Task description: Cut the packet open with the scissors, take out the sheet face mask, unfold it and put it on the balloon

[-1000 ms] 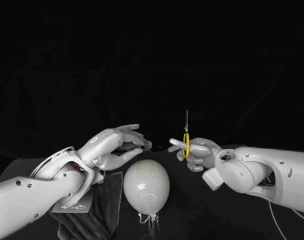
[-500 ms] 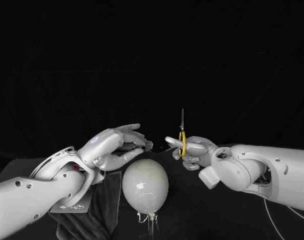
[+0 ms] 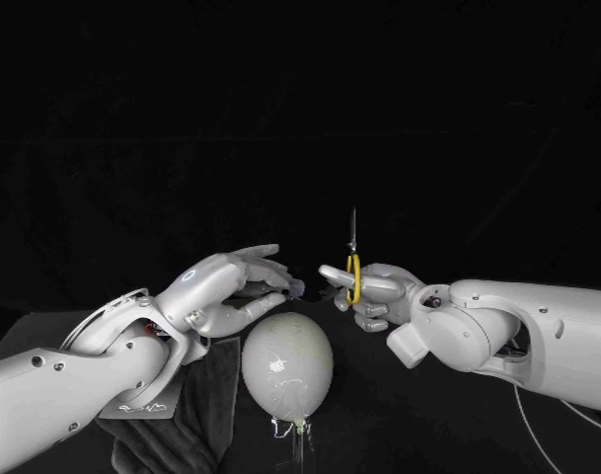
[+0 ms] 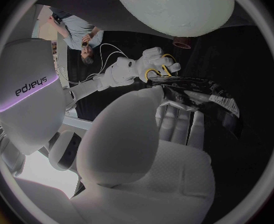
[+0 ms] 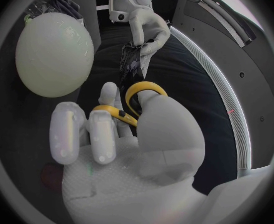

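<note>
A pale oval balloon (image 3: 287,363) lies on the black table between my arms, its knot towards me; it is also in the left wrist view (image 4: 174,5) and the right wrist view (image 5: 52,52). My left hand (image 3: 232,288) is raised above the balloon and pinches the dark packet (image 4: 199,92) at its fingertips; the packet (image 5: 134,62) sticks out sideways from that hand. My right hand (image 3: 386,294) grips the yellow-handled scissors (image 3: 354,278) with the blades pointing straight up. The scissors (image 5: 134,97) are a short gap to the right of the packet.
A dark cloth (image 3: 158,400) with white marks lies under my left forearm, beside the balloon. A thin white cable (image 3: 545,434) trails on the table under my right arm.
My right hand has moved left and a little up with the scissors, closer to the left hand and the packet. The left hand and the balloon have stayed put.
</note>
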### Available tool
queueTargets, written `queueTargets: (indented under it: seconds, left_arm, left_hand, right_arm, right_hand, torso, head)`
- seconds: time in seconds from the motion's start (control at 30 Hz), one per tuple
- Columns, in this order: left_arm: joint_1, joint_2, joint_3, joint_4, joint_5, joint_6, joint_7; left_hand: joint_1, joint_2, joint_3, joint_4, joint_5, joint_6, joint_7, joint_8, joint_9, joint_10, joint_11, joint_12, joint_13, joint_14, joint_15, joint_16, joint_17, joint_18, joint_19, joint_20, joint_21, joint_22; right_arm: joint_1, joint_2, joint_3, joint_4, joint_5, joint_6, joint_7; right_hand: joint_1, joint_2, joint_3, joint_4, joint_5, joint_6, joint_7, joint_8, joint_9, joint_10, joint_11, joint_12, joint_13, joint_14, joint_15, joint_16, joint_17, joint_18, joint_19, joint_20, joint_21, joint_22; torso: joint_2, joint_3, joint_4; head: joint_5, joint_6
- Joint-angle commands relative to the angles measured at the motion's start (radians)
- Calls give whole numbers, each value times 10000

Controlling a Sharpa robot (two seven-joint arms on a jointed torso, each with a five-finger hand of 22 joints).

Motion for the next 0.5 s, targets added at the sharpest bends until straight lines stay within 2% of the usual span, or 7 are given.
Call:
queueTargets:
  seconds: [0.03,0.3,0.47,0.5]
  left_arm:
    - [20,36,11,39,-8,107,144]
    - [22,85,8,42,-7,147,128]
    - [23,109,6,38,-7,98,120]
    - [23,116,5,38,-7,81,119]
  left_hand:
    - [-5,-83,68,-7,47,-5,50,35,8,-74,-8,-50,-16,-20,38,-50,-14,163,-69,32,-37,-9]
    - [-7,-87,89,-8,47,-11,45,40,13,-81,-13,-49,-15,-19,36,-56,-17,163,-83,29,-45,-11]
    - [-7,-87,89,-8,47,-11,45,40,13,-81,-13,-49,-15,-19,36,-56,-17,163,-83,29,-45,-11]
    - [-8,-89,101,-9,47,-16,44,41,16,-84,-13,-48,-15,-19,35,-58,-18,164,-77,28,-45,-10]
  right_arm:
    - [24,76,11,-10,-158,275,41]
    - [39,284,11,-87,-260,367,-102]
    - [41,339,10,-126,-423,412,-239]
    - [41,353,10,-137,-484,425,-283]
  right_hand:
    - [81,73,-76,-19,41,38,31,-60,7,3127,-970,3657,41,594,50,59,334,-9,20,14,-4,1371]
    - [540,279,-127,-92,43,88,39,-98,6,3108,-963,3667,158,597,54,76,370,-10,24,20,-1,1393]
    - [1329,572,140,-431,47,187,33,-122,-5,3092,-979,3645,236,598,46,86,393,-9,23,19,-10,1406]
    - [1329,572,140,-431,47,187,33,-122,-5,3092,-979,3645,236,598,46,86,393,-9,23,19,-10,1406]
  torso:
    - [1,0,3]
    - [-4,1,1]
    - [-11,-2,-5]
    - [-9,-3,-3]
  head:
    - [-19,-3]
    - [-20,-25]
    - [-19,-25]
    - [-14,-23]
